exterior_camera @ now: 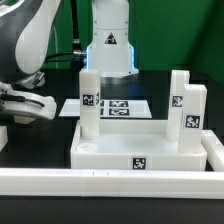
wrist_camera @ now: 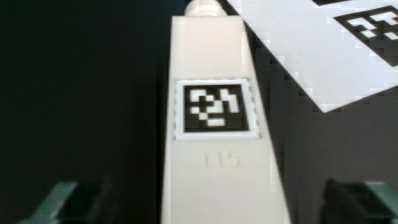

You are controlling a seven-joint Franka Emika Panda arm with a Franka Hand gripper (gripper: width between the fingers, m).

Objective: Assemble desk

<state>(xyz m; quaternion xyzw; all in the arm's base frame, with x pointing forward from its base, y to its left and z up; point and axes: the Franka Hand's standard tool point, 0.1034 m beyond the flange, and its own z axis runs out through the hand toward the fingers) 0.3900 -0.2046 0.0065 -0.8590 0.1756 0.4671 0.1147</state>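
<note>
In the wrist view a white leg [wrist_camera: 214, 110] runs lengthwise between the hand's [wrist_camera: 210, 200] two fingertips [wrist_camera: 54, 200], centred. The hand stands wide, fingers apart from it on both sides. The desk top [exterior_camera: 140, 150] sits mid-frame in the exterior view.

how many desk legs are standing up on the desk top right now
3. One leg stands at the desk top's corner on the exterior view's left; two legs stand close together on its right. Others may be out of view.
</note>
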